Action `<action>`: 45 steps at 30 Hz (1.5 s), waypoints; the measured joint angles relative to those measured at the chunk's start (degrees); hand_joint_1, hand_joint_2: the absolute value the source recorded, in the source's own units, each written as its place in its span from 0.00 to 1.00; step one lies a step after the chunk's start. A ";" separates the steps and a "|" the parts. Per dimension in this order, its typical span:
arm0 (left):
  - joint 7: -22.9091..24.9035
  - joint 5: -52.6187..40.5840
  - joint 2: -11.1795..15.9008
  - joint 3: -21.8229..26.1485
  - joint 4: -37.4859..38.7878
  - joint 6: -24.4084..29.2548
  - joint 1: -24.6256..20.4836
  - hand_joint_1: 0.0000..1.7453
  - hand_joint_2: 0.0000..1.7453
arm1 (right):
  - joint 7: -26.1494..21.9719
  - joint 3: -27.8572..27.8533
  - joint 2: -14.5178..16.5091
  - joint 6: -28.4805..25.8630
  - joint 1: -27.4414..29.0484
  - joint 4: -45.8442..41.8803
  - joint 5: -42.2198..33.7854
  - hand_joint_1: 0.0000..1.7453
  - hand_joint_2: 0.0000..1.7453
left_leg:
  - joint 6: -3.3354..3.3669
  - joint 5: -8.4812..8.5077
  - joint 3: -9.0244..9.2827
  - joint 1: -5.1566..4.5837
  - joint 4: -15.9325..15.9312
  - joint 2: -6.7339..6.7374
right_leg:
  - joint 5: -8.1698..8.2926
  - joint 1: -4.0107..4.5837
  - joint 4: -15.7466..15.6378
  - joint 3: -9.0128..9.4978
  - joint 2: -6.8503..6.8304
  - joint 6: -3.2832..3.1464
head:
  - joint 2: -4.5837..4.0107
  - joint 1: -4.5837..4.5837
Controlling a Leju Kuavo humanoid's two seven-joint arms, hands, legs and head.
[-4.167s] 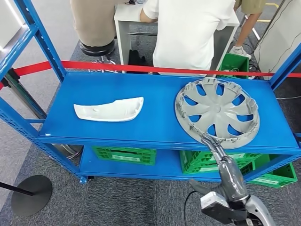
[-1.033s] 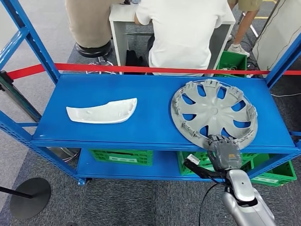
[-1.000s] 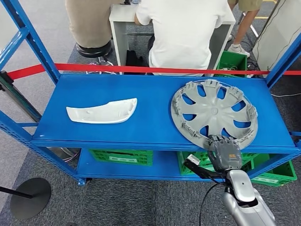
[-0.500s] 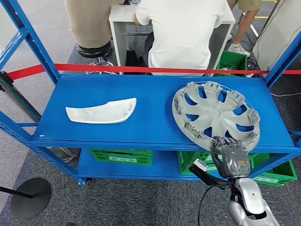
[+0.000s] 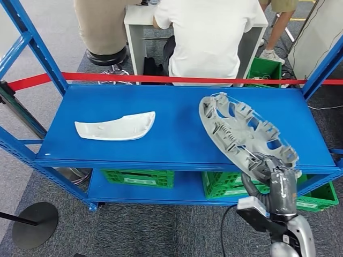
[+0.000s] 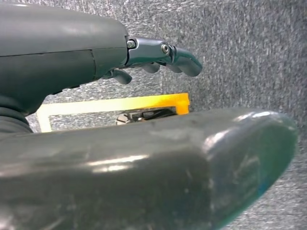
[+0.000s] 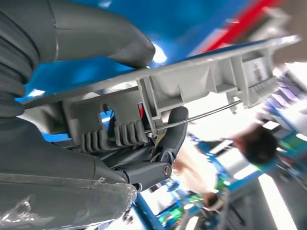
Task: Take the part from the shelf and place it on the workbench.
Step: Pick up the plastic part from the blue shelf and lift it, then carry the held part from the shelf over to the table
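Head view. Item: hubcap [image 5: 243,134], grey plastic, spoked, clips round the rim. I see it tilted up off the shelf [image 5: 121,152], near edge raised and overhanging the shelf front, far edge low over the blue deck; whether that edge touches I cannot tell. My right robot hand [image 5: 270,174] grips the near rim. Also on the shelf: white trim piece [image 5: 115,127], well to the left, untouched. Green crates [image 5: 139,176] below; red tape [image 5: 162,78] behind; people seated beyond it.

Left wrist view. Left robot hand [image 6: 159,55] hangs over grey carpet, fingers extended, holding nothing. Yellow floor marking [image 6: 108,103] below.

Right wrist view. Thumb [image 7: 108,33] lies on one face of the rim, fingers [image 7: 173,129] curl under the other, a wire ring running past them. Grip is closed on the hubcap.

Handling, my judgement: light, thin, somewhat flexible; clips look brittle. Held at one edge it will want to droop and swing, so the rim between clips is the sound place, with slow carrying.

Change: half a second ago the hubcap lay nearly flat on the shelf with the hand at its near edge; now it is tipped up steeply and drawn towards me. Trim piece unmoved.
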 joint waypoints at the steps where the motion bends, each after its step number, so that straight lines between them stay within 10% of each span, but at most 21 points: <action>1: -0.16 0.13 0.00 0.00 0.00 0.13 -0.01 0.00 0.00 | -1.03 0.01 0.05 -0.16 0.37 -1.47 -1.08 1.00 1.00 | 0.00 0.00 0.00 0.00 0.00 0.00 | 0.00 0.00 0.00 0.00 0.00 0.00 | 0.01 0.01; 13: -0.41 0.97 0.00 0.00 0.00 -0.31 -0.08 0.00 0.00 | -14.88 1.34 0.65 1.82 3.04 -14.69 -16.21 1.00 1.00 | 0.04 0.05 0.00 0.00 0.00 0.01 | 0.01 0.00 0.01 0.00 0.02 0.01 | -0.01 0.01; 21: -0.98 1.87 0.29 0.01 0.00 -1.71 -0.15 0.00 0.00 | -20.40 4.33 0.62 19.93 3.76 -22.53 -35.12 1.00 1.00 | 1.60 0.51 0.30 -0.40 -0.89 0.10 | 0.19 -0.66 -0.41 -0.01 -0.02 1.09 | -0.01 -0.02; 27: 0.11 5.13 0.36 0.45 0.00 -6.07 -0.24 0.00 0.00 | -20.98 6.78 0.60 35.68 2.55 -26.22 -46.68 1.00 1.00 | 1.98 1.10 1.08 0.03 -2.17 0.34 | -7.04 -0.94 14.49 -6.60 -0.15 1.84 | 0.00 0.52; 31: 3.65 7.05 0.44 1.43 0.00 -6.87 -0.24 0.00 0.00 | -19.21 9.38 0.54 43.18 0.77 -26.70 -50.61 1.00 1.00 | 0.40 0.45 1.42 0.68 -1.46 0.17 | -1.55 -1.56 3.27 -0.41 -0.01 2.75 | 0.01 0.74; 36: 8.35 8.57 0.75 2.63 0.00 -4.33 -0.28 0.00 0.00 | -17.80 11.93 0.36 46.50 -0.76 -26.56 -52.29 1.00 1.00 | -1.37 0.67 1.22 0.58 -1.01 -0.08 | -0.68 -1.34 0.98 0.66 0.63 0.55 | 0.01 0.45; 38: 10.63 8.92 0.74 3.02 0.00 -2.72 -0.39 0.00 0.00 | -17.19 12.98 0.31 47.05 -1.44 -26.38 -52.37 1.00 1.00 | -1.49 -1.80 -0.06 0.54 1.73 0.10 | -0.28 -1.29 0.95 0.25 0.47 -0.27 | 0.01 0.26; 42: 13.08 8.98 0.80 3.10 0.00 -1.08 -0.55 0.00 0.00 | -16.38 14.49 0.11 46.67 -2.27 -25.77 -51.96 1.00 1.00 | -0.94 -8.72 -5.47 -0.11 14.84 0.21 | 0.64 -0.76 0.93 -1.25 0.13 -1.45 | -0.01 -0.17; 45: 13.40 8.97 0.81 3.10 0.00 -0.94 -0.66 0.00 0.00 | -16.05 14.97 -0.12 46.50 -2.47 -25.35 -51.81 1.00 1.00 | 0.20 -5.48 -1.51 -0.61 9.55 0.21 | 1.47 -0.37 0.94 -2.15 0.14 -1.36 | 0.00 -0.17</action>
